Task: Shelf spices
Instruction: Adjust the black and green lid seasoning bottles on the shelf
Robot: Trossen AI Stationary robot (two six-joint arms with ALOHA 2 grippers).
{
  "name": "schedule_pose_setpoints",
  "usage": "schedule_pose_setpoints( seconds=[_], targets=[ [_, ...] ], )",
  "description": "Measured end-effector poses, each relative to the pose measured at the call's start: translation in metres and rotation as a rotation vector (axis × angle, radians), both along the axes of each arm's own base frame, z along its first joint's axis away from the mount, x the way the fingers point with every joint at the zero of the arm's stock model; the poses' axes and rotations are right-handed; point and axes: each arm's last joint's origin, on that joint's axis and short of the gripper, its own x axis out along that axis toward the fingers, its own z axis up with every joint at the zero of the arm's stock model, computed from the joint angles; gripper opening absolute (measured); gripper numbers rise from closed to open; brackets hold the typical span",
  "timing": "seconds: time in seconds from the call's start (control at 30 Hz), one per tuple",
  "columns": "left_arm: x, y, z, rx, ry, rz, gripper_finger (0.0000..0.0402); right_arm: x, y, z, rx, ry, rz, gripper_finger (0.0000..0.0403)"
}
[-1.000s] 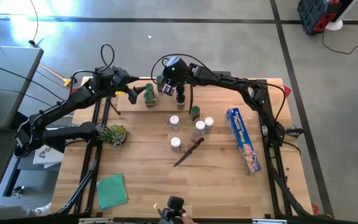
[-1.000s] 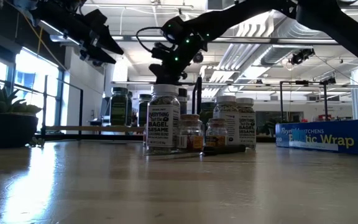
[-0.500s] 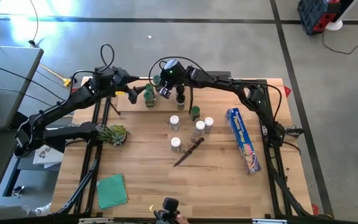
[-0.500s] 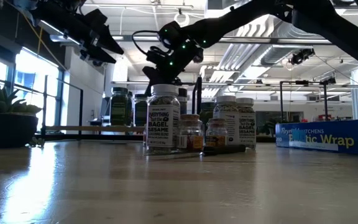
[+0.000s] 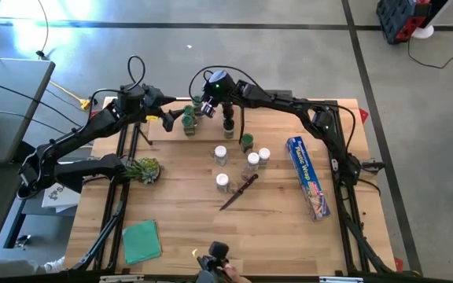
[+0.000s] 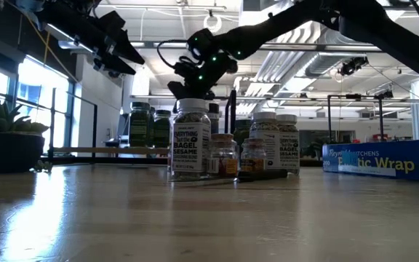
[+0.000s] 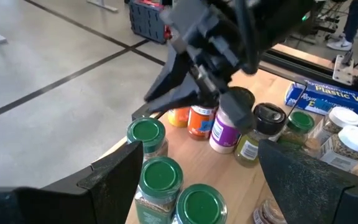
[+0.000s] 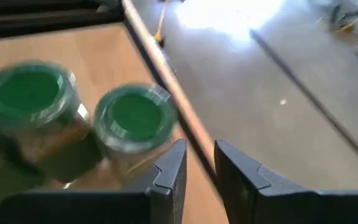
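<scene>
RIGHT: right gripper (image 5: 200,107) moves back over the shelf (image 5: 152,119), fingers nearly together, nothing between them | LEFT: left gripper (image 5: 166,119) hovers spread wide beside green-capped jars (image 5: 188,117) | STATUS: white-capped jars (image 5: 248,159) mid-table remain unshelved

a: what lies on the right part of the wooden table (image 5: 274,228)?

b: a long blue wrap box (image 5: 308,178), lying flat near the right edge. a dark-handled knife (image 5: 238,192) lies slanted near the middle.

a: and on the left part?

b: a small potted plant (image 5: 143,169) stands near the left edge. a green cloth (image 5: 141,240) lies flat at the near left corner.
</scene>
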Motion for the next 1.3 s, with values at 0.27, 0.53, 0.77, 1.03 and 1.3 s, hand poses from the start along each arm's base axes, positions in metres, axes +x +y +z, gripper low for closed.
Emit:
schedule_pose_setpoints(
  seconds=[0.27, 0.53, 0.77, 1.03, 1.3],
  targets=[
    [0.0, 0.0, 0.0, 0.0, 0.0, 0.0, 0.0313, 0.008, 0.004, -0.004, 0.023, -0.055, 0.056, 0.0076],
    [0.0, 0.0, -0.001, -0.009, 0.009, 0.0, 0.0314, 0.007, 0.005, -0.006, 0.042, -0.035, 0.066, 0.0076],
    [-0.003, 0.0, -0.006, -0.019, 0.069, 0.072, 0.0313, 0.004, 0.006, -0.009, 0.062, 0.001, 0.062, 0.0076],
    [-0.003, 0.0, -0.006, -0.018, 0.067, 0.078, 0.0314, 0.012, 0.004, -0.016, 0.062, -0.062, 0.12, 0.0076],
    [-0.003, 0.0, -0.006, -0.03, 0.071, 0.073, 0.0314, 0.014, 0.002, -0.02, 0.057, -0.077, 0.123, 0.0076]
  ],
)
